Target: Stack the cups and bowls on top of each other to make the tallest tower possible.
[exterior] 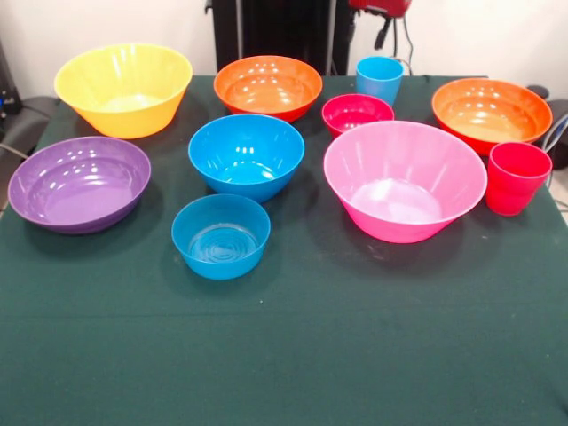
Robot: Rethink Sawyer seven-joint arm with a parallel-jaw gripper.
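No tower stands: every bowl sits upright and alone on the green worktop [284,355], with the medium blue bowl [247,155] at the middle, the small blue bowl [221,236] just in front of it and the small magenta-red bowl [357,113] behind the big pink bowl [405,180]. Around them lie the purple bowl [79,183], yellow bowl [123,89] and two orange-red bowls [267,87] [491,112], with the light blue cup [379,79] at the back and the red cup [516,177] touching the pink bowl's rim. Only a red part of the arm [382,7] shows at the top edge, so I cannot tell how the pincer stands.
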